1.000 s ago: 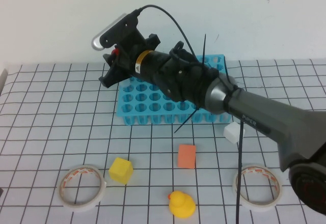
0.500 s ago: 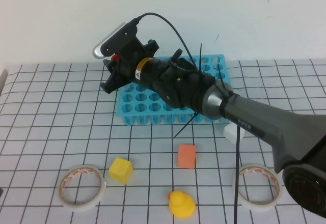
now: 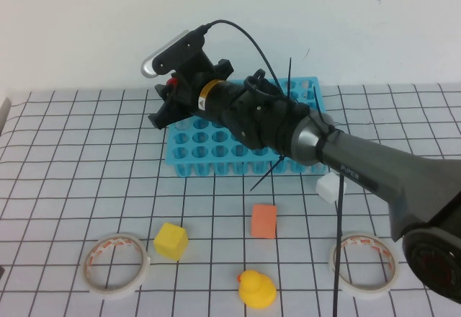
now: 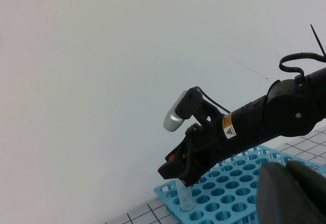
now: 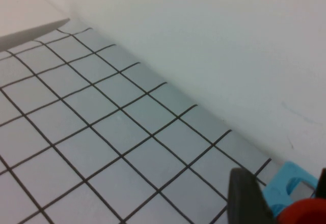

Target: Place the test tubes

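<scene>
Blue rack [image 3: 209,167], upper centre: right tool [image 3: 163,110] pinches a red-capped test tube [image 4: 185,197] at its upper-left corner hole; a straight descent seems next. Left tool [image 4: 293,191], pressed together, sits outside the high view.

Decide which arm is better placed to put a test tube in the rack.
Right: the right end effector holds a test tube over a corner of the blue rack. The left end effector is shut, well back from it.
</scene>
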Motion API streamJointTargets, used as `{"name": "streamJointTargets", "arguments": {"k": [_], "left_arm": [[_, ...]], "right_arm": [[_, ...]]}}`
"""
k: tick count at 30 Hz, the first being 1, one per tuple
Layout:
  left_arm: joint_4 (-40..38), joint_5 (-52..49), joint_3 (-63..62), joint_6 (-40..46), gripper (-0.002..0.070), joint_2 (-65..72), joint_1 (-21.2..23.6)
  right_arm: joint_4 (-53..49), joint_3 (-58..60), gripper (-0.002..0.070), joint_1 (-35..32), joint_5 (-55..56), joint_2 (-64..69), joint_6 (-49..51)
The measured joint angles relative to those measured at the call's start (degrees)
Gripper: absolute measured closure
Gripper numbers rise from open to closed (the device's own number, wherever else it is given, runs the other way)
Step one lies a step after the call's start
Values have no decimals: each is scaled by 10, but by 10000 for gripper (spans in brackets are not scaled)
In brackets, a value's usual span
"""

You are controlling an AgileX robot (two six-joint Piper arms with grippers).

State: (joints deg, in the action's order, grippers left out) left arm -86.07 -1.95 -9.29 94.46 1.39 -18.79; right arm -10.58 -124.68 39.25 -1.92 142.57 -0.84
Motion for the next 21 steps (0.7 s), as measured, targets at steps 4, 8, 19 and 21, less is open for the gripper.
{"name": "streamJointTargets", "arguments": {"k": [4,8,19,21], "left_arm": [[0,0,0,0,676,0,0],[0,0,0,0,676,0,0],[0,0,0,0,676,0,0],[0,0,0,0,676,0,0]], "right_arm": [[0,0,412,0,6,4,1],[0,0,412,0,19,12,1],[5,0,412,0,23,19,0],[7,0,412,0,23,21,0]]}}
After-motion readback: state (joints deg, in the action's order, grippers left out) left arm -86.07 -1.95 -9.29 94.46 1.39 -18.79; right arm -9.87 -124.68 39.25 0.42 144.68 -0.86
